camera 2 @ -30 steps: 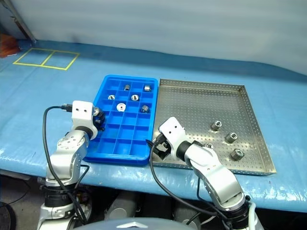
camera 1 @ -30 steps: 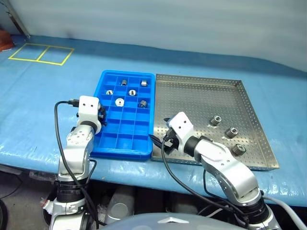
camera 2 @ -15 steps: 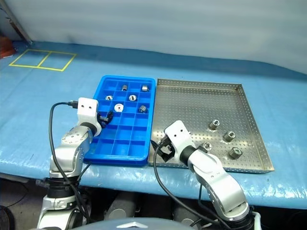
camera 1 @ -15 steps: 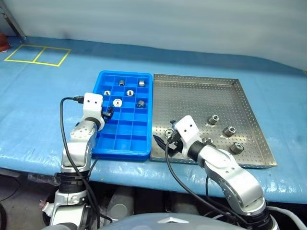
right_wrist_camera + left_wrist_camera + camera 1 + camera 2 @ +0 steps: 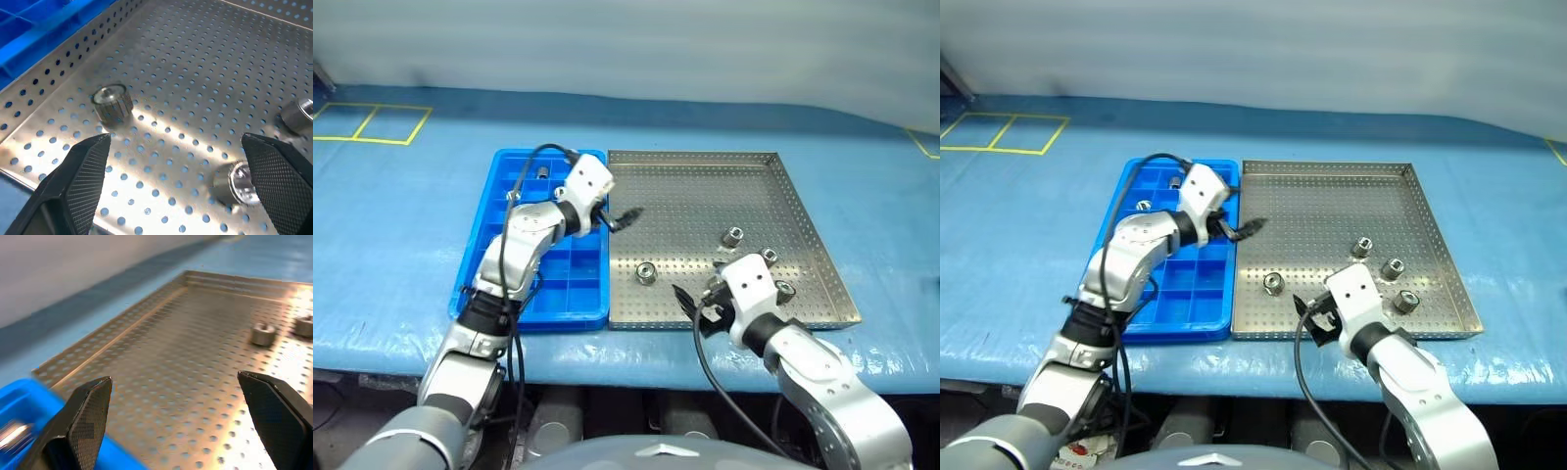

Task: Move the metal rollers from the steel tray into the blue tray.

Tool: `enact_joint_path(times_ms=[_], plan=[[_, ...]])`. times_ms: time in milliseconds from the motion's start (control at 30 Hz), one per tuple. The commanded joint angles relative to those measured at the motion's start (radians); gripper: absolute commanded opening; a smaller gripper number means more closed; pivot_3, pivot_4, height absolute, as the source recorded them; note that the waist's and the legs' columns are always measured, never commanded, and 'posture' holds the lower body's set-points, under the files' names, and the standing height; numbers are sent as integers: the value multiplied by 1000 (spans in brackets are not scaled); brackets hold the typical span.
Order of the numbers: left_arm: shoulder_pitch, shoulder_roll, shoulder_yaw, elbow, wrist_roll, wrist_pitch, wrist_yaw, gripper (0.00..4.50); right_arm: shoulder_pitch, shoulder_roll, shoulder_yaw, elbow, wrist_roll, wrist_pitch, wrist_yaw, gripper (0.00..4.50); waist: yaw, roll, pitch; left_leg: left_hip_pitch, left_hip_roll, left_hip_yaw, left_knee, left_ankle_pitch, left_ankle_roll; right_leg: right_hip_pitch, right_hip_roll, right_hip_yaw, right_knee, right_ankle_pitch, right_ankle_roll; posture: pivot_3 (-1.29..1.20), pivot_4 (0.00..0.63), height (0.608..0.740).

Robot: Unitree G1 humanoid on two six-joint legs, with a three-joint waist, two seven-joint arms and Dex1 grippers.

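Both end effectors gaping, empty, over steel tray (image 5: pixel 705 186); left end effector (image 5: pixel 619 218) best lowered squarely astride 1 roller (image 5: pixel 647 272) before closing.

A blue cover (image 5: pixel 401 225) with creases and shiny folds spreads over the whole table. Yellow tape (image 5: pixel 367 124) marks two adjoining squares on it at the far left. A pale wall (image 5: pixel 626 44) rises behind the table.

A blue table cover (image 5: pixel 401 215) spreads wide, slightly wrinkled and glossy. Yellow tape squares (image 5: pixel 367 124) mark its far left corner. A pale grey wall (image 5: pixel 626 44) rises behind it.
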Motion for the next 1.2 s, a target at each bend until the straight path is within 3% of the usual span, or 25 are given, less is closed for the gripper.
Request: enact_joint_path(times_ms=[33,433,667,767,1000,1200], plan=[[-69,15,-77,94,37,-84,-131,4469,45,20,-22,-67,-16,-16,-37,4500,-16,0,0,1,1,0,0,0,0,0,1,0,0,0,0,-36,150,740],[-203,40,-267,298,179,-235,-421,4469,111,98,39,-66,-59,-79,-116,4500,-62,0,0,1,3,1,0,0,0,-1,1,3,1,0,0,-105,150,740],[-201,56,-302,321,249,-278,-484,4469,114,124,62,-42,-79,-118,-132,4500,-65,0,0,0,5,1,0,0,0,-2,1,3,1,0,0,-108,150,740],[-198,45,-299,329,266,-278,-481,3885,109,130,69,-30,-85,-131,-131,4500,-65,0,0,0,6,1,0,0,0,-2,0,3,1,0,0,-106,150,740],[-189,37,-301,340,309,-298,-468,1658,92,127,61,-15,-83,-145,-120,4500,-66,0,0,1,5,1,0,0,0,-1,1,3,1,0,0,-102,150,740],[-169,24,-275,323,313,-294,-434,1659,70,115,64,-5,-79,-143,-106,4500,-64,1,0,1,5,1,1,0,0,-1,1,3,2,0,0,-69,150,740]])
